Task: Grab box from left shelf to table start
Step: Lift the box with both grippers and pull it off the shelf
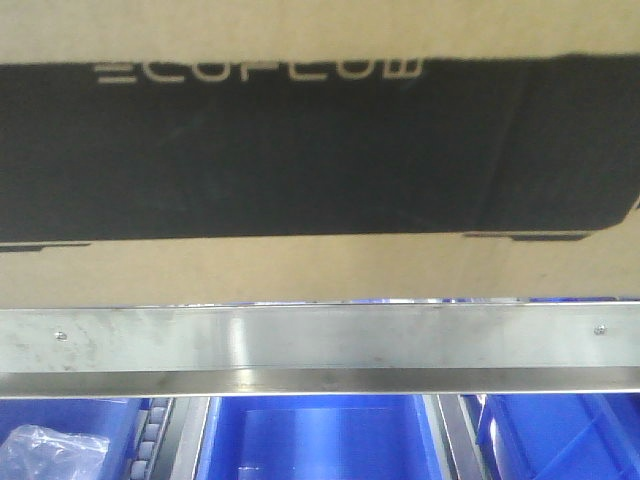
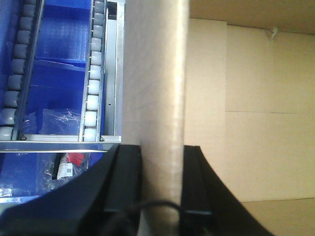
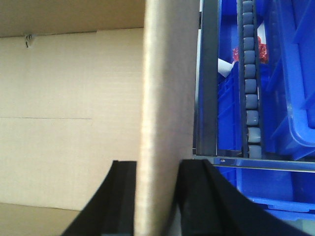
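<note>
- Left wrist-mounted view: the left gripper (image 2: 161, 156) is set astride the left side wall of the box (image 2: 155, 73). One black finger is outside and one inside the open carton, and the jaws are clenched on that wall.
- Roller tracks (image 2: 93, 73) and blue bins (image 2: 54, 59) are seen just left of the wall, so the hold is taken at the carton's outer edge, clear of the racking.
- Exterior front-facing view: the box face fills the upper frame, with its black ECOFLOW panel (image 1: 320, 150) turned to the camera.
- The box is placed just above the brushed-steel front of the left shelf (image 1: 320, 340). Whether its bottom edge rests there or is raised a touch cannot be told, as the seam is blurred.
- A clear plastic bag (image 1: 50, 450) is seen in the bin at lower left, under the steel front.
- Right wrist-mounted view: the right gripper (image 3: 158, 169) is mirrored on the right side wall, jaws clenched on the cardboard, with carton interior to its left and racking to its right.
- Both walls are pinched, judged because the carton is too wide for one gripper and a level two-sided lift is wanted.
- Step judged: grasp made, box not yet off the shelf. The table is not shown in any view.
- Risk judged: thin walls could flex, or the bottom edge could catch on the steel front.
</note>
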Robot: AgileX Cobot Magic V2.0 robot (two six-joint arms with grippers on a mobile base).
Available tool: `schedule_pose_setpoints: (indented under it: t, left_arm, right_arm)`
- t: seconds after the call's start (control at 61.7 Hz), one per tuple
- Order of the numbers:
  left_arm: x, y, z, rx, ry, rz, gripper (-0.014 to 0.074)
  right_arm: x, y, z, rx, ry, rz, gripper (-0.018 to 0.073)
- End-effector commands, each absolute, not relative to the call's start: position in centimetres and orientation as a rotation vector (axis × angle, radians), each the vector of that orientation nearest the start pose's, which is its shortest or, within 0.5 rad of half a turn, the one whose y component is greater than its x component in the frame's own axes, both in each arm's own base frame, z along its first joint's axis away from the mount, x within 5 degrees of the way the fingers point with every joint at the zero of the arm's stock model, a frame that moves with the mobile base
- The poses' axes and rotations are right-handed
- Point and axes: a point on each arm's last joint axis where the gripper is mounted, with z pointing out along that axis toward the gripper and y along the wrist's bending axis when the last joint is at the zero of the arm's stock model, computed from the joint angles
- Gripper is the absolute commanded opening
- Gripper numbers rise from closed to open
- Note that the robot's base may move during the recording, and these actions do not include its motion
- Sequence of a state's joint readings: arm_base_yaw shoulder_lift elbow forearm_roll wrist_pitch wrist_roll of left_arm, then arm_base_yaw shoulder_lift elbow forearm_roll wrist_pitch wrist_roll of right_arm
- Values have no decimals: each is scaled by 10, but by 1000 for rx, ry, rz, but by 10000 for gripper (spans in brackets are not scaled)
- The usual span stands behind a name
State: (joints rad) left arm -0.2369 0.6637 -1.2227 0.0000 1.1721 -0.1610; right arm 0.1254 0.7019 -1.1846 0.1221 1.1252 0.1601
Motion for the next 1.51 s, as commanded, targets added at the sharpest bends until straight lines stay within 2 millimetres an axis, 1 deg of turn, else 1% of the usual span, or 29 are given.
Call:
schedule_pose_setpoints:
  t: [0.0,1.49]
  left_arm:
    - [61,-14,476,63,1876,-269,-55]
    - [62,-14,477,63,1861,-271,-54]
  right_arm:
    - [85,10,460,37,1982,176,26]
    - [85,10,459,38,1996,174,26]
